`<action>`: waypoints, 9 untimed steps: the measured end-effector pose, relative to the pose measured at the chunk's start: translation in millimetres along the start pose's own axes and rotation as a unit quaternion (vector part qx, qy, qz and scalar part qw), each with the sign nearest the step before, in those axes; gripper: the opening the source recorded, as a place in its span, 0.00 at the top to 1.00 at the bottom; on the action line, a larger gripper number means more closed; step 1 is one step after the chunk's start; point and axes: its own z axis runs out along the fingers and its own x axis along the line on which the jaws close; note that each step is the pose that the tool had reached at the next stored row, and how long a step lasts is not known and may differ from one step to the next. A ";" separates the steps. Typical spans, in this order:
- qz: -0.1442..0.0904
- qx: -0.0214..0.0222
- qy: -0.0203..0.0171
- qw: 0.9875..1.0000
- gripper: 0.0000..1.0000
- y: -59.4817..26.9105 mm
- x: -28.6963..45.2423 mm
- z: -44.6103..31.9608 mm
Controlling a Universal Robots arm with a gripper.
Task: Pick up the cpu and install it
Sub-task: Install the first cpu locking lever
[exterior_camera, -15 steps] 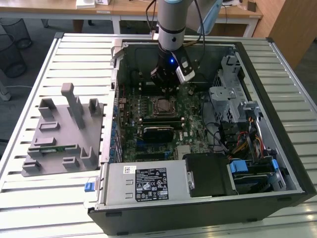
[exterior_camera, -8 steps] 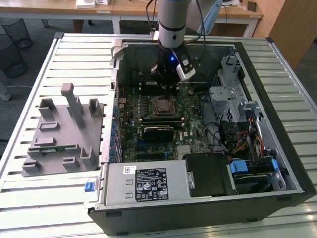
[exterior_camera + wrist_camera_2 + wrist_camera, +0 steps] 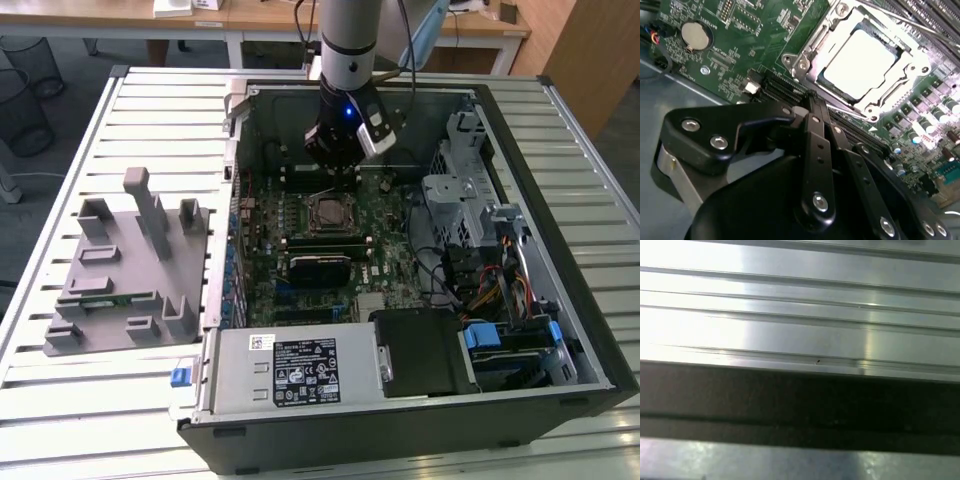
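1. Ribbed metal table (image 3: 60, 400) carries an open computer case (image 3: 590, 330), mid-frame in the exterior view.
2. Inside, the cpu (image 3: 860, 65) already sits in the motherboard socket (image 3: 805, 60).
3. Gripper (image 3: 338, 172) hovers just above; can't tell its finger state.

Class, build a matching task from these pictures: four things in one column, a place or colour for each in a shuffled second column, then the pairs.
1. cpu
2. gripper
3. grey fixture
4. coin battery

A. on the slatted table, at the exterior view's left of the case
B. seated in the socket frame
C. round and silver, on the green board
D. just above the socket

Pairs: 1-B, 2-D, 3-A, 4-C
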 end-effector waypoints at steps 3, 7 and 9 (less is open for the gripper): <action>0.000 0.001 0.000 1.000 0.89 -0.2 0.1 0.5; -0.001 0.001 0.000 1.000 0.89 -0.6 0.9 1.5; -0.002 0.001 0.000 1.000 0.89 -0.6 1.0 2.0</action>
